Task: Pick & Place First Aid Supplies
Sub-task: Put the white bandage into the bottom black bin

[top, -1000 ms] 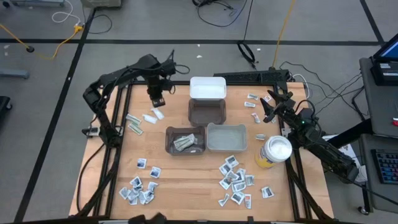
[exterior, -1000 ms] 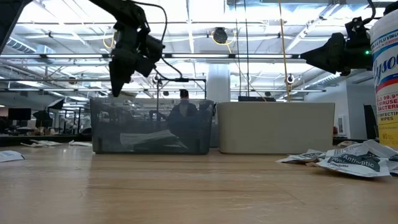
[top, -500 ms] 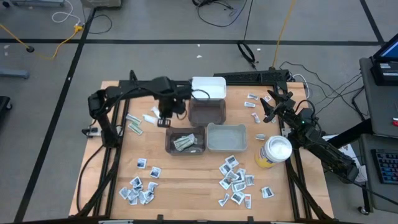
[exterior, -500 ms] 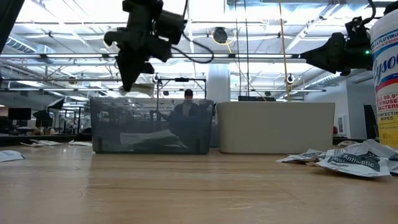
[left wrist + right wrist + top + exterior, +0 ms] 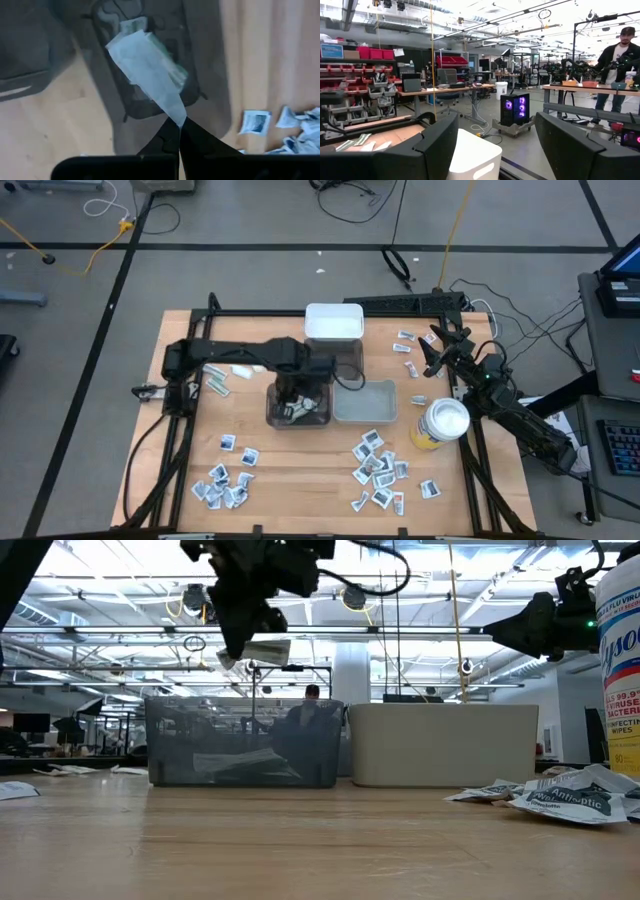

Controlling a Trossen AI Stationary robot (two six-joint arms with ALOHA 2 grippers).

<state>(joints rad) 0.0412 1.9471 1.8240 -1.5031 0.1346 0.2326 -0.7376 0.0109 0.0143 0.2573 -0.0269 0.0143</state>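
Note:
My left gripper point(image 5: 179, 128) hangs over the dark near bin point(image 5: 298, 408), pointing down and shut on a narrow white strip wrapper point(image 5: 147, 75). The low view shows the wrapper point(image 5: 264, 649) well above the bin's rim point(image 5: 240, 700). A few greenish-white packets point(image 5: 294, 409) lie inside that bin. More first aid supplies lie in piles near left point(image 5: 224, 483) and near right point(image 5: 380, 465). Loose strips point(image 5: 228, 372) rest on the wood left of the dark near bin. My right gripper point(image 5: 432, 350) waits open at the far right edge. My left gripper pinches the strip wrapper by one end point(image 5: 177, 115) between its two fingertips, coming from above and pointing down. The rest of the wrapper sticks out sideways from the tips. It is lifted clear, above the dark bin.
A pale grey bin point(image 5: 364, 402) stands right of the dark one, a second dark bin point(image 5: 334, 361) and a white bin point(image 5: 334, 321) behind them. A yellow canister point(image 5: 440, 423) with a white lid stands at the right. A few packets point(image 5: 405, 340) lie far right.
My left gripper has swung from the table's far left toward the right and the near edge, rolling about its own line. It stays shut on the wrapper, which it has carried at about the same height to above the dark near bin.

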